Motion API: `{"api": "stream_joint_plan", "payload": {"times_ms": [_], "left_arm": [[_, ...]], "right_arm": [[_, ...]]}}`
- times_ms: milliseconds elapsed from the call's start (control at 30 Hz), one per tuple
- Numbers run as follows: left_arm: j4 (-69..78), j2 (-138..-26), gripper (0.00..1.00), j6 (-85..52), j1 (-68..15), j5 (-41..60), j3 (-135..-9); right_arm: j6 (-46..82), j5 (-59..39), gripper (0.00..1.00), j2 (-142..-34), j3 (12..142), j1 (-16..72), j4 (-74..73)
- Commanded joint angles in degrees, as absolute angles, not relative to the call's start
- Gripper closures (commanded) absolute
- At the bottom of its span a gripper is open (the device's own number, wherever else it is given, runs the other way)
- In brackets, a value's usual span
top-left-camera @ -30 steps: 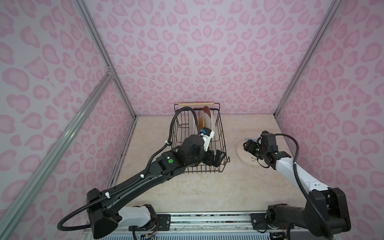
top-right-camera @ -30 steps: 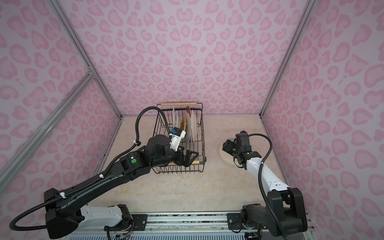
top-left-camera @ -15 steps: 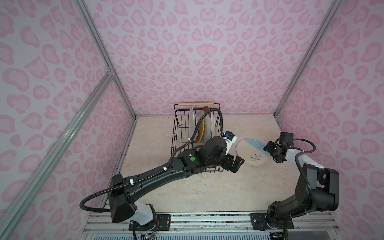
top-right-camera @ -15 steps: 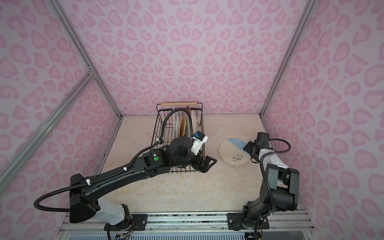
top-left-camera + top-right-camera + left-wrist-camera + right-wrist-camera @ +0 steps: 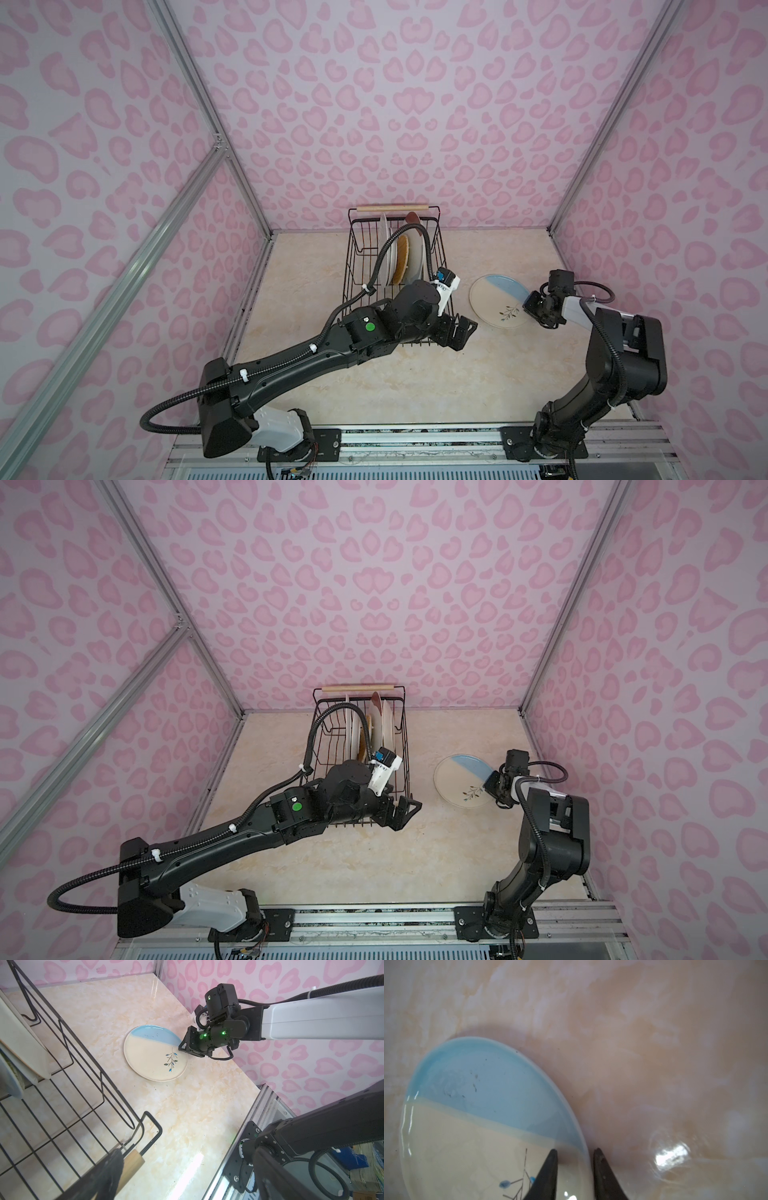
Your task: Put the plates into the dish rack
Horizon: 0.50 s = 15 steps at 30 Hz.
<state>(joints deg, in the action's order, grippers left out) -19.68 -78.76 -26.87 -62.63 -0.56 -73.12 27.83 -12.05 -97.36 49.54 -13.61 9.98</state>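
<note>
- At the left of both top views, the left arm reaches from the front rail across the surface to the near end of the dish rack.
- The left claw is released: its jaws stand wide apart at the near right corner of the rack and hold nothing. In the left wrist view one finger lies just beside the near wooden handle; contact cannot be told.
- The dish rack stands at the middle of the surface, lengthwise toward the back wall, with its far wooden handle at the wall end.
- Several plates stand on edge in the far half of the rack, close together. One has a yellow and orange woven look. The near half holds no plate.
- The cream-and-blue plate with a sprig lies on the surface to the right of the rack, apart from it.
- The right claw is at the right edge of that plate. In the right wrist view its jaws straddle the rim, one finger over the plate face and the other outside the rim, drawn close. Whether they are clenched on the plate cannot be told.
</note>
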Motion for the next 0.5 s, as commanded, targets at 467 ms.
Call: {"api": "stream_joint_plan", "payload": {"times_ms": [467], "left_arm": [[-16.4, -74.3, 0.00, -28.0, -62.6, -2.8, -68.4]], "right_arm": [[30.4, -22.5, 1.00, -88.7, 40.3, -14.3, 12.4]]}}
